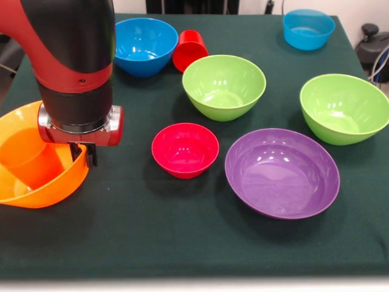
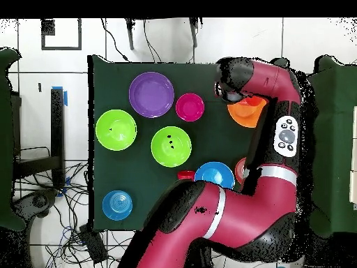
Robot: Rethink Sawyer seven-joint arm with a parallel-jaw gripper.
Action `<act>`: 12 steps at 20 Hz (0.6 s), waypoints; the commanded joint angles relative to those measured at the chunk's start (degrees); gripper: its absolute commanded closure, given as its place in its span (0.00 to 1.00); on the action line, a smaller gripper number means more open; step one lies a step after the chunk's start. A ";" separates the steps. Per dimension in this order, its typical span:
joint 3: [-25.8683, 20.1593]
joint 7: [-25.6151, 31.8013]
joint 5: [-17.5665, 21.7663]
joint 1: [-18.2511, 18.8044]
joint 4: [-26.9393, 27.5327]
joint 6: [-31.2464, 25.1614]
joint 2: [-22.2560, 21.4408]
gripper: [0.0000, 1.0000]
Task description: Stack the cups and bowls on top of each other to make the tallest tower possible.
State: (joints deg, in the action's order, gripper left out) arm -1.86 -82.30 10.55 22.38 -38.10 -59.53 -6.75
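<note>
Tool (image 1: 85,154) hangs at the big orange bowl's (image 1: 58,185) rim, can't tell if it's gripping or not. Orange cup (image 1: 27,163) sits inside that bowl. Purple bowl (image 1: 282,173) and two green ones (image 1: 223,86) sit on the table (image 1: 152,231), crimson bowl (image 1: 185,149) beside the purple.

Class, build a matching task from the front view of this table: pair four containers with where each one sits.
Things:
1. red cup
2. orange cup
3. crimson bowl
4. purple bowl

Places:
A. inside the big orange bowl, beside the end effector
B. on its side between a blue bowl and a green bowl
C. nearest the front edge, right of centre
D. alone on the cloth, just left of the widest bowl

Pairs: 1-B, 2-A, 3-D, 4-C
</note>
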 commanded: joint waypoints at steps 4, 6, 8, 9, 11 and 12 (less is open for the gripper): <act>-4.00 -2.14 0.13 -0.86 -1.19 3.48 1.54 1.00; -3.82 -2.75 0.03 -1.24 -1.90 3.50 1.03 1.00; -3.65 -3.31 -0.15 -1.67 -2.37 3.01 0.60 1.00; -3.60 -3.54 -0.19 -1.83 -2.52 2.99 0.52 1.00; -3.36 -4.00 -0.22 -2.37 -2.37 2.48 0.61 1.00; -3.14 -4.70 -0.27 -2.67 -2.50 2.58 0.57 1.00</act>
State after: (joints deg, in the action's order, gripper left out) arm -1.24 -82.30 10.57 21.94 -38.10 -59.53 -6.74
